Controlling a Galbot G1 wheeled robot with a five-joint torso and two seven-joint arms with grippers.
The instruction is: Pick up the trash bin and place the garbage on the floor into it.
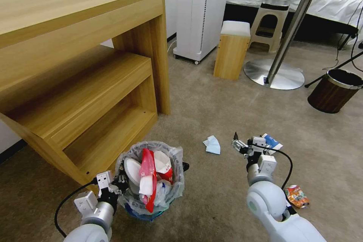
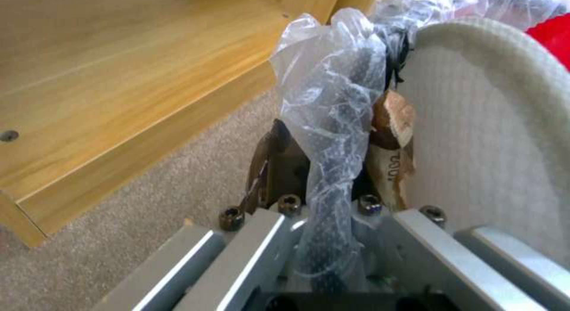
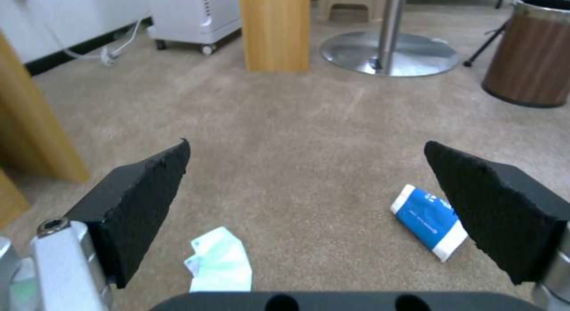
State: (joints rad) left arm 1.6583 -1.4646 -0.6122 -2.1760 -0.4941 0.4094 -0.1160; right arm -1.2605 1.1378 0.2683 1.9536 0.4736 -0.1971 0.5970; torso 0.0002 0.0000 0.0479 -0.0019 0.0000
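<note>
left gripper (image 1: 120, 183) clamping trash bin (image 1: 151, 196), label perhaps "100"

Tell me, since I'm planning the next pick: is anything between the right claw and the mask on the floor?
Nothing visible. The right claw hangs open above bare carpet, with the mask lying just to its left and the blue-and-white packet on its other side.

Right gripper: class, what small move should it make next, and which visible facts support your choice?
Probably lower the right gripper toward the light-blue mask and close on it. Its fingers are wide open and empty above the carpet, the mask lies just beside them, and the left gripper already clamps the trash bin by its bagged rim.
</note>
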